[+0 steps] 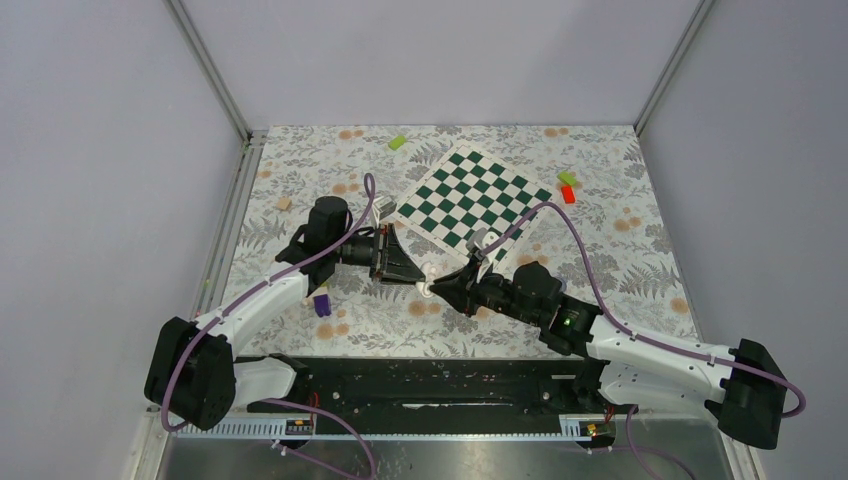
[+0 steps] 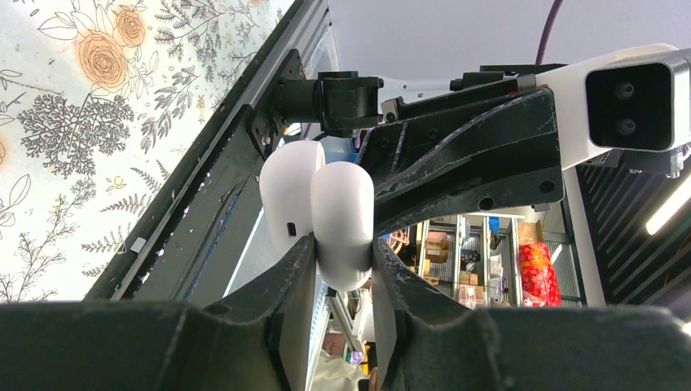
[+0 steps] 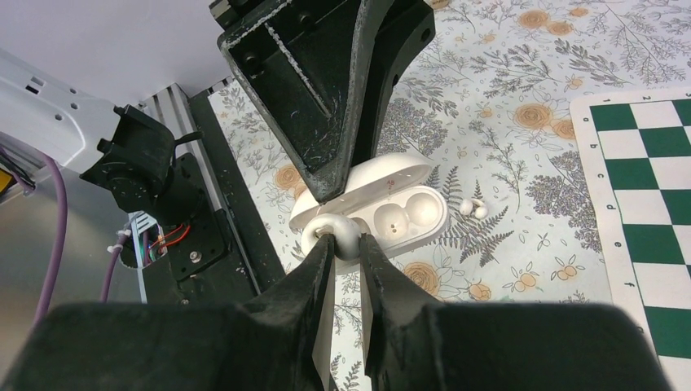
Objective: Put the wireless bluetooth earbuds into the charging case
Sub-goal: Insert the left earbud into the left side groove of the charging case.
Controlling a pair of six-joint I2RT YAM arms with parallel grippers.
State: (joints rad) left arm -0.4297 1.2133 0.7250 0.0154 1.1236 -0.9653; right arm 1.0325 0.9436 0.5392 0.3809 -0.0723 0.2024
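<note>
The white charging case (image 3: 407,213) stands open above the floral mat, its two wells facing the right wrist camera. My left gripper (image 2: 342,244) is shut on one half of the case (image 2: 342,208); the other half (image 2: 289,191), with a small port, hangs beside it. My right gripper (image 3: 342,240) is shut on one white earbud (image 3: 336,232) and holds it at the case's left end, touching its rim. The second earbud (image 3: 471,208) lies on the mat just right of the case. In the top view both grippers meet at the case (image 1: 430,270).
A green-and-white chessboard (image 1: 470,195) lies behind the grippers. A green-white-purple stacked block (image 1: 322,300) stands by the left arm. A green block (image 1: 397,142), a green and red pair (image 1: 567,186) and a tan cube (image 1: 284,203) lie further out.
</note>
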